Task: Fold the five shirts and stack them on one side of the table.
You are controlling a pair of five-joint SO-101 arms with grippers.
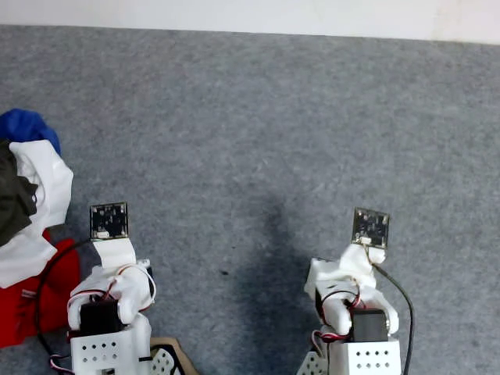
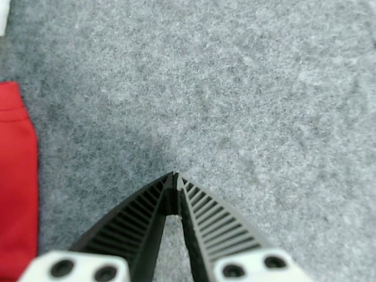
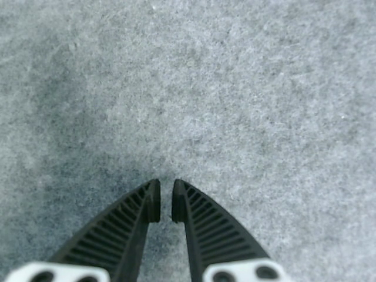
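- Grey felt covers the table (image 1: 273, 117), a matted, fuzzy nap with no pattern. A strip of pale wall (image 1: 234, 14) runs along its far edge.
- Shirts lie in a loose, unfolded heap at the table's left edge, beside my left arm (image 1: 109, 312), and the frame cuts them off.
- In the middle spreads the white shirt (image 1: 43, 187), soft and rumpled.
- Flat under it lies the red shirt (image 1: 19, 312), nearest my base, with a dark cable crossing it. My left wrist view catches its smooth straight hem (image 2: 14, 176).
- Against the white one bunches a dark shirt (image 1: 12, 195), mostly out of frame, so I cannot tell its true colour.
- Beyond them bulges a rounded blue shirt (image 1: 27, 125), only partly in view.
- My right arm (image 1: 351, 305) sits folded back on its white base, well apart from the heap, over bare felt.
- My left gripper (image 2: 175, 179) hangs over the felt just beside the red hem. Its ribbed black fingers are pressed tip to tip, gripping nothing.
- My right gripper (image 3: 165, 202) has its ribbed fingers drawn in close with a thin slit between the tips, and it holds nothing.
- Each wrist carries a small, square black camera board (image 1: 108, 220).
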